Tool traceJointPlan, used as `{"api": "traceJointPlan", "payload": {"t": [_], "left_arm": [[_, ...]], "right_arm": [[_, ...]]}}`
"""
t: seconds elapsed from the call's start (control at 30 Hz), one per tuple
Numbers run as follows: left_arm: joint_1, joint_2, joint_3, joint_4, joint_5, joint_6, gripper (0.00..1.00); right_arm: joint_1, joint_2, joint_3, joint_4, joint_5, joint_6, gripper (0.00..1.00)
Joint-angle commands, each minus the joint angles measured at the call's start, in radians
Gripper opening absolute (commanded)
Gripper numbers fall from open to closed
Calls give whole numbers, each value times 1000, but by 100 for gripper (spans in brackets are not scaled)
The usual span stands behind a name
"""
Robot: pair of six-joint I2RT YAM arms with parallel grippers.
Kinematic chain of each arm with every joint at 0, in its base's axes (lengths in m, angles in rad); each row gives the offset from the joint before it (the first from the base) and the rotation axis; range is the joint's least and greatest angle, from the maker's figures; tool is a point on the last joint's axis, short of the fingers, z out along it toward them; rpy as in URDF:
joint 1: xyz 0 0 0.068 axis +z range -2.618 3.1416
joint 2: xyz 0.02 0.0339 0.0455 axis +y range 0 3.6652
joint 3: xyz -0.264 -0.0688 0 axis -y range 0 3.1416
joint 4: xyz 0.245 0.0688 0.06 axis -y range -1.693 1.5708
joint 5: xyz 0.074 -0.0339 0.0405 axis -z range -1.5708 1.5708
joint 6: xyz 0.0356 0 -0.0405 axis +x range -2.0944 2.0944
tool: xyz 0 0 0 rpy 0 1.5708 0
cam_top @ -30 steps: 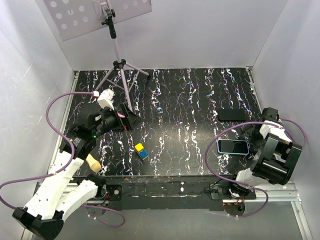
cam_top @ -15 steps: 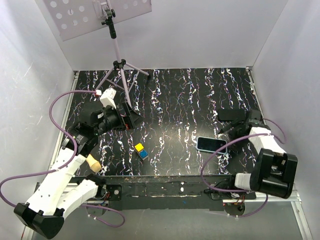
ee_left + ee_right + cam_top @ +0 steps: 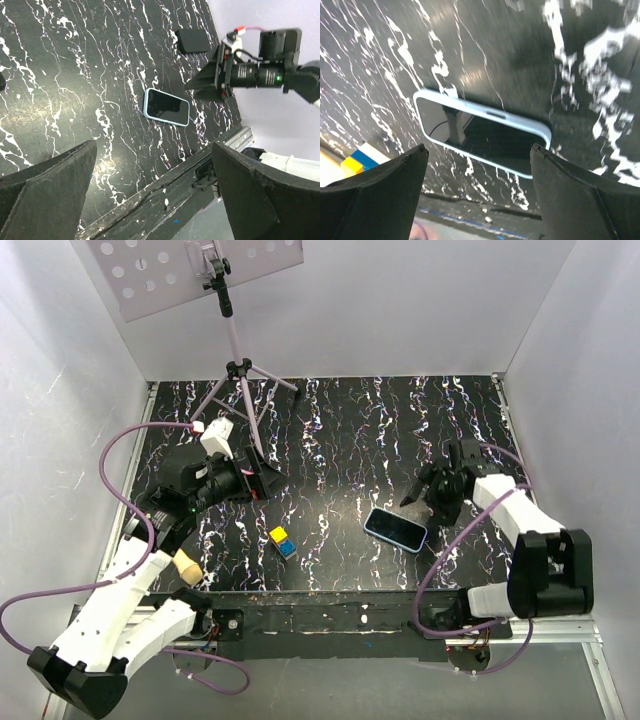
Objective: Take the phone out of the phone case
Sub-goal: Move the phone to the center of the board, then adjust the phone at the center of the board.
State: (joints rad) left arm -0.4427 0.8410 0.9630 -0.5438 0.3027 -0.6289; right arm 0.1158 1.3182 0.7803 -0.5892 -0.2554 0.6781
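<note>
progress: zilch, I've got it all left to do | phone (image 3: 395, 529) still snug in its case (image 3: 520, 122), flat at 4 o'clock of the worktop (image 3: 340, 420) middle | right claw (image 3: 432, 498) wide open, empty, at its 2 o'clock | left claw (image 3: 268, 483) open, idle

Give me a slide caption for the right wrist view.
Open right gripper above the phone, lying screen-up in its light blue phone case.

White walls (image 3: 400, 300), black table (image 3: 340, 440) (white-veined)

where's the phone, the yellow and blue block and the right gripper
phone (image 3: 396, 529): top view, screen centre
yellow and blue block (image 3: 281, 541): top view, where colours meet
right gripper (image 3: 428, 500): top view, between its fingertips
</note>
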Motion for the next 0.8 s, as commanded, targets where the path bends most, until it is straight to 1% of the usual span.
{"api": "traceJointPlan", "payload": {"t": [0.0, 0.13, 0.17, 0.23, 0.37, 0.47, 0.5, 0.57, 0.67, 0.77], "left_arm": [[-11, 9, 13, 2, 33, -2, 99], [-21, 21, 40, -4, 42, -5, 100], [-22, 20, 49, -11, 42, -5, 100], [-25, 7, 59, -30, 35, -2, 100], [-27, -16, 46, -42, 16, 0, 99], [-27, -5, 40, -42, 18, -3, 100], [-27, 3, 42, -41, 18, -3, 99], [-28, 15, 45, -36, 19, 0, 100], [-28, 27, 49, -33, 19, 5, 100], [-28, 33, 54, -35, 23, 9, 100]], "right_arm": [[16, 143, 187, -96, 102, -210, 88], [21, 330, 286, -112, -23, -281, 86], [27, 367, 292, -113, -51, -297, 86], [50, 395, 272, -106, -53, -307, 86], [108, 340, 179, -54, -94, -292, 87], [194, 303, 126, -24, -143, -264, 87], [221, 293, 117, -18, -139, -249, 87], [284, 277, 106, -14, -108, -224, 87], [359, 259, 103, -21, -27, -196, 92], [404, 262, 116, -31, 28, -189, 94]]}}
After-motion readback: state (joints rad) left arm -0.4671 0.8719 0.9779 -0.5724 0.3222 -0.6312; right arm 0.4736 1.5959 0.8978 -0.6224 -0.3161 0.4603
